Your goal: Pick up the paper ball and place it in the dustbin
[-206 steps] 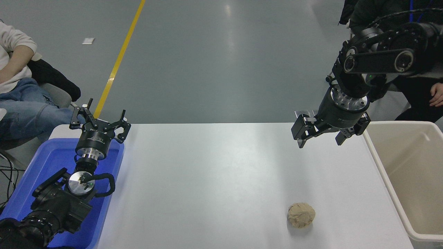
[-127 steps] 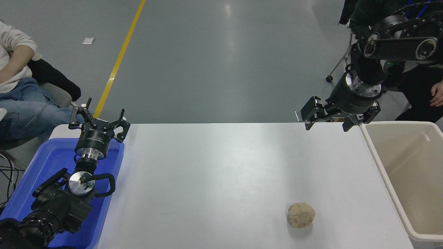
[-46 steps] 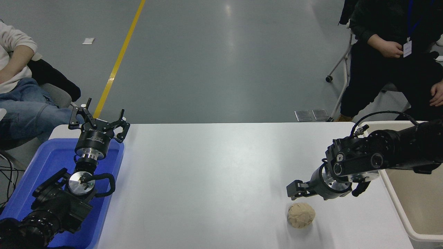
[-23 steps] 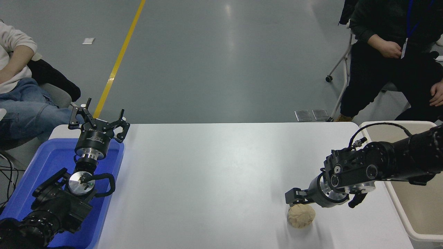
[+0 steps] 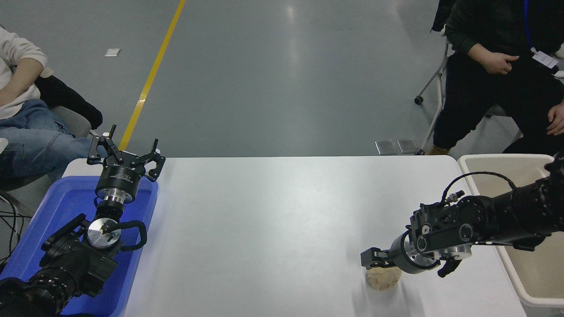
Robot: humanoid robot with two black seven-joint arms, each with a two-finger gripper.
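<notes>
The tan paper ball point(image 5: 381, 281) lies on the white table point(image 5: 273, 220) near its front right. My right gripper point(image 5: 403, 266) is open and low over the ball. One finger point(image 5: 370, 258) stands at the ball's far left and the other point(image 5: 445, 268) to its right, and the gripper's body hides the ball's top. The cream dustbin point(image 5: 502, 157) stands at the table's right edge, and my right arm reaches across its near rim. My left gripper point(image 5: 125, 154) is open and parked over the blue tray.
A shallow blue tray point(image 5: 57, 207) sits at the table's left end under my left arm. One person point(image 5: 498, 75) in black sits beyond the far right corner. Another point(image 5: 22, 110) sits at the far left.
My right arm has come down from high above the far right of the table. Its open gripper has dropped the last bit onto the ball. The ball has not moved.
</notes>
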